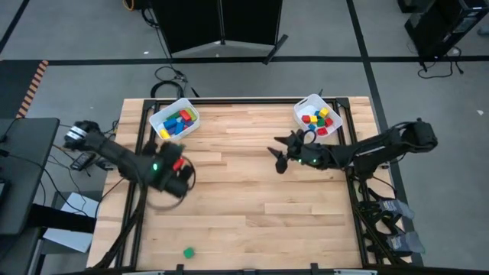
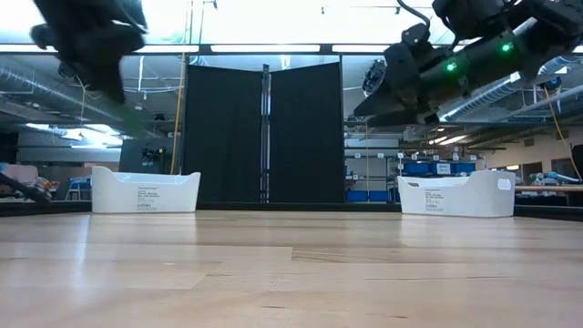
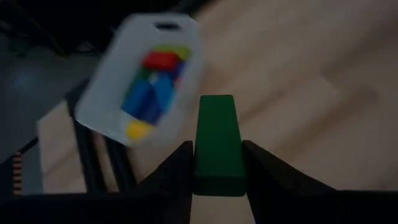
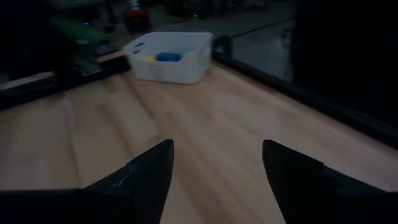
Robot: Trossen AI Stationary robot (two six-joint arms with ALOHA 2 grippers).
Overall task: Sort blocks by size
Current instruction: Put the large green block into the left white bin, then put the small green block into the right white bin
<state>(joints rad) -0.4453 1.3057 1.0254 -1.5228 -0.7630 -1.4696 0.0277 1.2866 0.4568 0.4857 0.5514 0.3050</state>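
One left pincer [image 3: 217, 163] grips a green bar [image 3: 217, 140]; right pincer [image 4: 214, 165] gapes, apparently empty.

Two dark jointed arms, green indicator lights, black cables, wedge-shaped black pincer fingers [image 4: 146, 177]

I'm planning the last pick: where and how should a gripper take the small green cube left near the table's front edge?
The green cube sits alone on open wood near the table front edge, with nothing beside it. Probably best to come straight down from above and close on two opposite flat side faces, fingers squared to them. The left gripper already holds a green bar; the open right gripper is free.
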